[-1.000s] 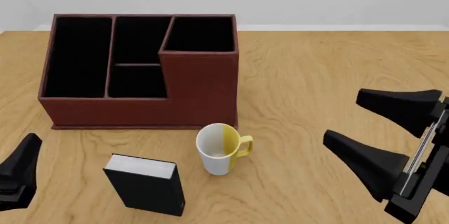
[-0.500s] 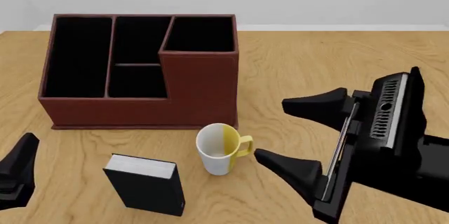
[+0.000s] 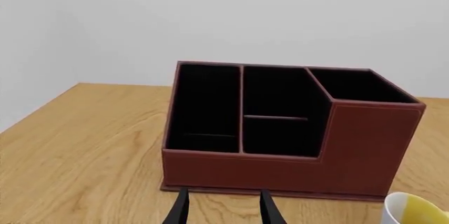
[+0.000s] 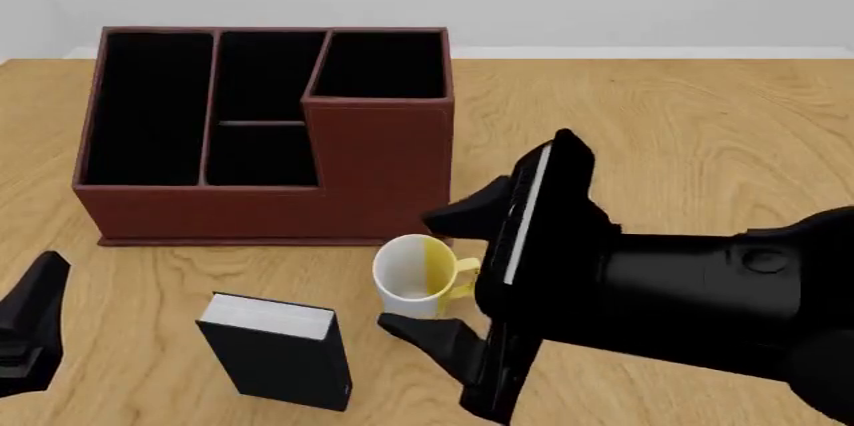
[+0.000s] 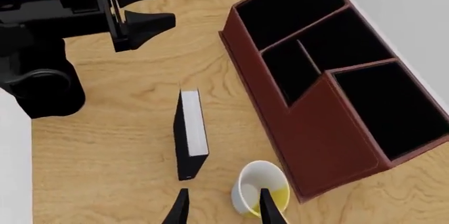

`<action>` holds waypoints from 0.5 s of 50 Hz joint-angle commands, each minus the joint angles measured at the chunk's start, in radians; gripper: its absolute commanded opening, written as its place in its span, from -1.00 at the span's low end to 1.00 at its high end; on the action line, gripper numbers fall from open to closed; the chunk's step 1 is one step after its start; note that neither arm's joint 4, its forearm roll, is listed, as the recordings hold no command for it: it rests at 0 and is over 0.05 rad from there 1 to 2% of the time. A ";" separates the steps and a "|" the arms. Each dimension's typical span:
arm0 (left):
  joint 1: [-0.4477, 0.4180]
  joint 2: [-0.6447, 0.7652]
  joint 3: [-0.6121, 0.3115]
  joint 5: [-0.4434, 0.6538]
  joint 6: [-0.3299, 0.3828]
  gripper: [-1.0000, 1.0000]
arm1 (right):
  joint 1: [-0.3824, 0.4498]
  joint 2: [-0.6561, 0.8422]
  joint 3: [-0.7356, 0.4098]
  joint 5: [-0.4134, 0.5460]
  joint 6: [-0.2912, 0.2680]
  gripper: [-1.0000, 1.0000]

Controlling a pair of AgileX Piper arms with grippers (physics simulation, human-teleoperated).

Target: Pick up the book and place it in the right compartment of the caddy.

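The black book point(image 4: 276, 351) point(image 5: 191, 132) stands upright on the table near the front, its white page edge facing up. Behind it is the reddish-brown caddy point(image 4: 380, 181) point(image 3: 281, 171) point(image 5: 308, 129); its tall right compartment point(image 4: 383, 64) point(image 3: 358, 84) point(image 5: 389, 111) holds nothing. My right gripper point(image 4: 404, 271) point(image 5: 224, 205) is open and hovers above the mug, to the right of the book, with nothing between its fingers. Near the front left edge my left gripper point(image 4: 30, 331) point(image 3: 222, 208) point(image 5: 149, 6) is open too, left of the book and apart from it.
A white-and-yellow mug point(image 4: 416, 281) point(image 5: 259, 195) point(image 3: 414, 211) stands upright just right of the book, in front of the caddy's tall corner. The right arm's black body point(image 4: 694, 296) stretches across the right front of the table.
The right arm has swung left from the table's right side, and its open gripper now sits over the mug. The left gripper, book and mug have not moved.
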 commanded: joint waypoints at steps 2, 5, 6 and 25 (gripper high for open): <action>0.012 0.000 0.000 -0.002 -0.002 1.00 | 0.029 0.113 -0.064 0.004 -0.014 1.00; 0.015 0.000 0.000 -0.003 -0.001 1.00 | 0.031 0.133 -0.075 0.004 -0.019 1.00; 0.015 0.000 0.000 -0.003 -0.001 1.00 | 0.032 0.144 -0.077 0.001 -0.024 1.00; 0.032 0.000 0.000 -0.004 0.003 1.00 | 0.041 0.251 -0.134 -0.017 -0.041 1.00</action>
